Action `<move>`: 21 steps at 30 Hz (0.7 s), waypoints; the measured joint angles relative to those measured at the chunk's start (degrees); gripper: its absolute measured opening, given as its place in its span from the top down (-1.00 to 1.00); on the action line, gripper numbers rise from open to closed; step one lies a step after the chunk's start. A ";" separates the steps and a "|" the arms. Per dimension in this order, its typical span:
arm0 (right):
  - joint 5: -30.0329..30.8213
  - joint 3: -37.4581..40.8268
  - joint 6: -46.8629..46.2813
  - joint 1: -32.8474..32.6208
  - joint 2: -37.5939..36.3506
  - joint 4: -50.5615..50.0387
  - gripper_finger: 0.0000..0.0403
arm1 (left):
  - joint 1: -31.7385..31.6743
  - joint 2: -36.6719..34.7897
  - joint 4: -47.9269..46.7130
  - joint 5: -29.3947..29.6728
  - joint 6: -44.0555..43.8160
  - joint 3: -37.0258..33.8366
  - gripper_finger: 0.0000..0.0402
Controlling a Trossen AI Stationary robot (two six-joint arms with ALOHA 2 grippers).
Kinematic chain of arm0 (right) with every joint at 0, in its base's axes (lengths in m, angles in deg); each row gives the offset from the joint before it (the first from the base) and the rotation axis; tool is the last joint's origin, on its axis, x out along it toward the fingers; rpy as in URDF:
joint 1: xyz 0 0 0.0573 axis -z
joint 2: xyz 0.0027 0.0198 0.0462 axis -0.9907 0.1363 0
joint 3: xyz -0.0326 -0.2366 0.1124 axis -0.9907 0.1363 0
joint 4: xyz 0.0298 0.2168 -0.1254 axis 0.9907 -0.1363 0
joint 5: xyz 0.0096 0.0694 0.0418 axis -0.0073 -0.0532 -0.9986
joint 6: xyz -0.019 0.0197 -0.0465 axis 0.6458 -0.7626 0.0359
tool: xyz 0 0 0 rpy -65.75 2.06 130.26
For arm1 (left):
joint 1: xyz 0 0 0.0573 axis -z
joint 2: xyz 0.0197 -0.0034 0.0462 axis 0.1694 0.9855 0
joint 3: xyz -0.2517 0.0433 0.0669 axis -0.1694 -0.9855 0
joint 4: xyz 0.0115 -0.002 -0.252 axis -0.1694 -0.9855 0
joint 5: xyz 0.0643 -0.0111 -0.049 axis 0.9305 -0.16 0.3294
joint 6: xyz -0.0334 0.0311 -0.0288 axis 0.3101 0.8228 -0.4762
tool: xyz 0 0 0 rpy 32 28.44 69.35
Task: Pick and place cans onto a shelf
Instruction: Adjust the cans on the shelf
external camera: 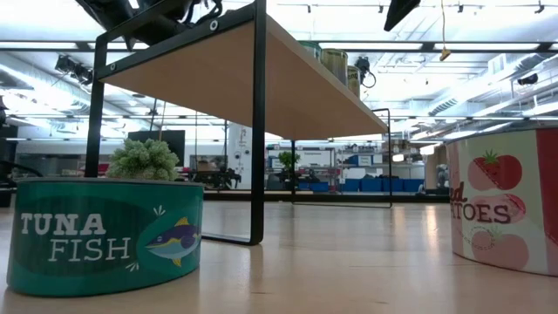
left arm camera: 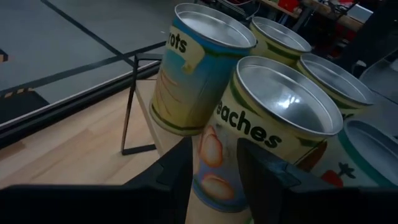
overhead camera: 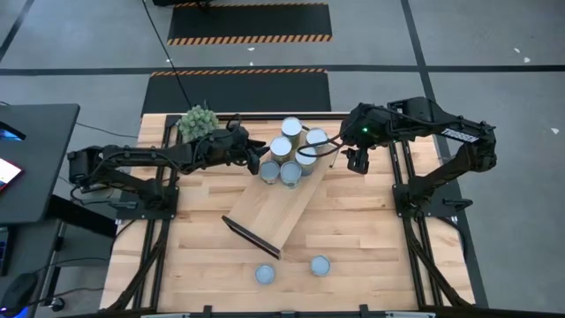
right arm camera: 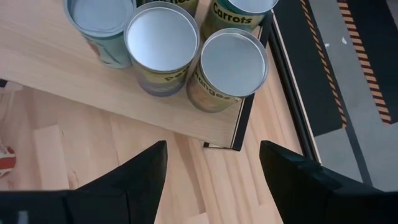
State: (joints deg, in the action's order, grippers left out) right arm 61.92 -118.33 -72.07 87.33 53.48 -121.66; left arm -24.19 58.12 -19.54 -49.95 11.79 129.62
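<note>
The light-wood shelf (overhead camera: pixel 274 212) lies slantwise across the table's middle, raised on dark legs (external camera: pixel 258 131). Several silver-topped cans (overhead camera: pixel 300 141) stand in a cluster at its far end. My left gripper (overhead camera: pixel 258 159) reaches in from the table's left and is part open beside the "Peaches" can (left arm camera: pixel 280 106) at the cluster's left edge (overhead camera: pixel 269 170). My right gripper (overhead camera: pixel 355 163) hangs open and empty just right of the shelf's far end; its wrist view shows the cans (right arm camera: pixel 230 62) below it. Two more cans, a tuna can (overhead camera: pixel 265 275) and a tomato can (overhead camera: pixel 320 265), stand on the table near its front edge. My left gripper holds nothing between its two fingers; the Peaches can is just beyond them. The fingers come roughly level from the table's left. The can stands upright against a "Carrots" can (left arm camera: pixel 193 74); the fingers hide its bottom.
A green bushy plant (overhead camera: pixel 197 121) stands at the table's far left, close behind the left arm. In the low view the tuna can (external camera: pixel 105 235) and the tomato can (external camera: pixel 506 209) stand in front of the shelf's legs. Bare tabletop (overhead camera: pixel 371 238) lies right of the shelf.
</note>
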 joint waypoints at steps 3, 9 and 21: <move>0.00 0.00 -0.53 -0.02 0.00 0.00 -0.31 | 0.26 0.00 0.00 0.10 0.90 0.00 0.34; 0.02 0.00 -1.67 -1.32 0.00 0.03 -0.31 | -0.87 -0.01 1.23 7.84 0.54 0.00 0.34; 0.48 0.00 -2.55 -3.72 0.00 2.12 -0.31 | -10.12 10.93 -19.51 0.92 -0.18 20.79 0.43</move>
State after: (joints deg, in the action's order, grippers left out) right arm 62.40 -118.33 -74.62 83.62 53.48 -119.53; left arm -34.30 69.06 -39.05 -49.03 11.61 150.41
